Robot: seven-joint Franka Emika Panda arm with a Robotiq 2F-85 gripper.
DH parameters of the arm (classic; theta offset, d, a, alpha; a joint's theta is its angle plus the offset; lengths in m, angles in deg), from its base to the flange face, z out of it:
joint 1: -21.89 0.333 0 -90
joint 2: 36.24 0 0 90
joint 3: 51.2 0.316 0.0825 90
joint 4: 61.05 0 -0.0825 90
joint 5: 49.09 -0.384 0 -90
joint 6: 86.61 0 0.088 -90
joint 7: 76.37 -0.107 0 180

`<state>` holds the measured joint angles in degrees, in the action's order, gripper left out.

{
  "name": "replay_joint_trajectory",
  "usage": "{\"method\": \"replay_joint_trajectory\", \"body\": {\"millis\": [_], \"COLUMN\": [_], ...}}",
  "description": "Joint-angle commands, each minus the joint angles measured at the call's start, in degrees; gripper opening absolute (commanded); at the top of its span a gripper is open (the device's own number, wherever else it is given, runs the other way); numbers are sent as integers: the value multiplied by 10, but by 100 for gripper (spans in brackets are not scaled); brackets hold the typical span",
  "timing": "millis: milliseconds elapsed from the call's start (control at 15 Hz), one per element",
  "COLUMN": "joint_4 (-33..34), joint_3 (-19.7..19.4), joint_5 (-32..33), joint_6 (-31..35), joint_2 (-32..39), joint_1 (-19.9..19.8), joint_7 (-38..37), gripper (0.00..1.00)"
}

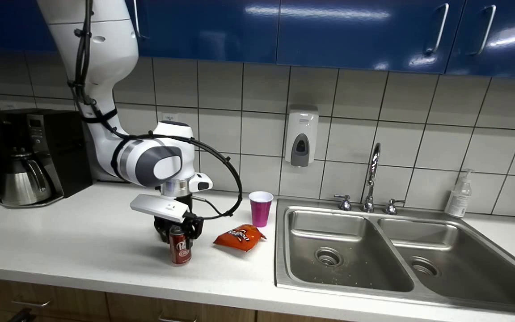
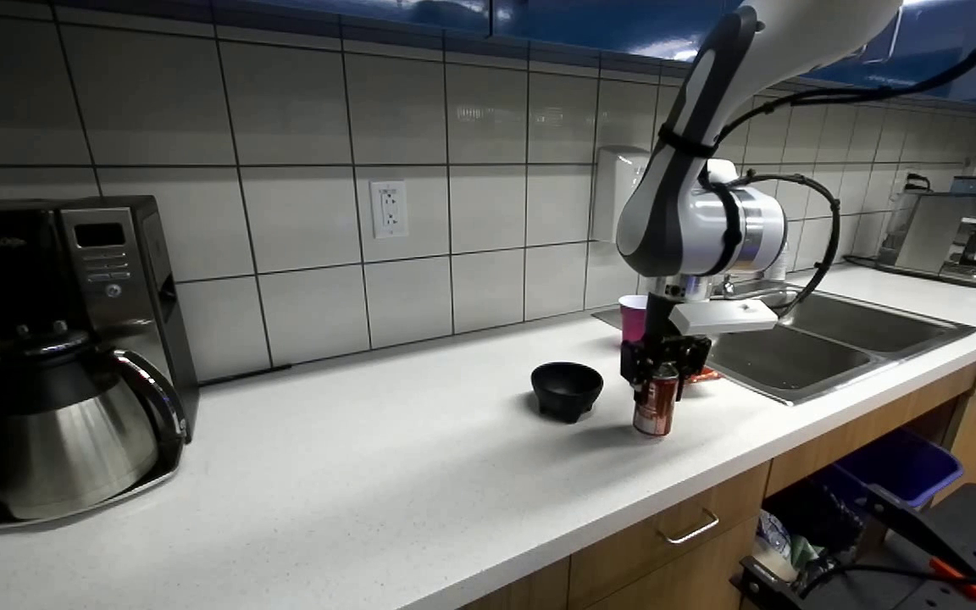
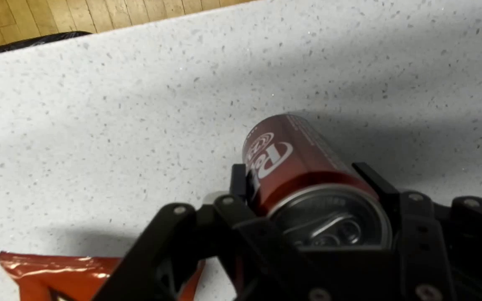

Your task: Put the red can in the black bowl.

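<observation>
The red can stands upright or slightly tilted, its base at or just above the white counter; I cannot tell which. It also shows in an exterior view and in the wrist view, silvery top towards the camera. My gripper points down with a finger on each side of the can's upper part. In the wrist view the fingers look pressed against the can. The black bowl sits upright on the counter beside the can, with nothing seen in it. It is hidden in the exterior view with the sink in front, and out of the wrist view.
An orange-red snack bag lies near the gripper, with a pink cup behind it. A double steel sink is set in the counter. A coffee maker with carafe stands at the opposite end. The counter's front edge is near the can.
</observation>
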<state>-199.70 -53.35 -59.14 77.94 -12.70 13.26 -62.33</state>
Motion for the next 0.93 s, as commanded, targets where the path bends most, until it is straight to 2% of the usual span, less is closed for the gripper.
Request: {"method": "replay_joint_trajectory", "body": {"millis": [0, 867], "joint_4": [-11, -31], "joint_3": [11, 13], "joint_5": [12, 3], "joint_6": [-10, -9], "joint_2": [-52, -149], "joint_1": [-18, 0], "joint_7": [-11, -12], "gripper": [39, 39]}}
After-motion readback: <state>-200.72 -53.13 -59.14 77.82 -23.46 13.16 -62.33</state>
